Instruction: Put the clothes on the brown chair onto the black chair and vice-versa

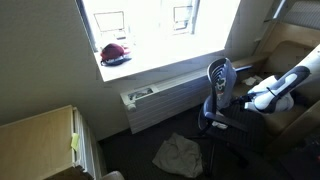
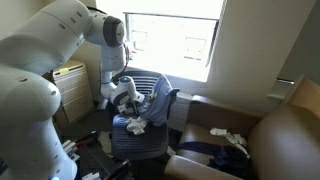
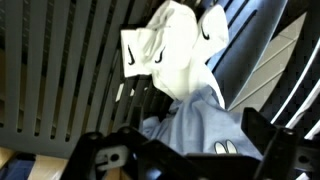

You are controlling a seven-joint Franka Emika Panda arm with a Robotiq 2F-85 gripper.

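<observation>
Hand (image 3: 190, 160) wide open, empty, and the soft light blue shirt (image 3: 205, 125) sits dead ahead between its jaws, small white garment (image 3: 170, 50) draped above it at upper centre. Two pieces on the black mesh swivel chair (image 1: 219, 78); seemingly two more on the tan-brown upholstered armchair (image 2: 290, 140), lower right.

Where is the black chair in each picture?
Exterior view: the black chair is right of the middle, below the window.
Exterior view: it stands in the middle, in front of the window, with clothes on it.
Wrist view: its slatted back fills the background.
Shared landmark: the bright window, seen in both exterior views only.
</observation>
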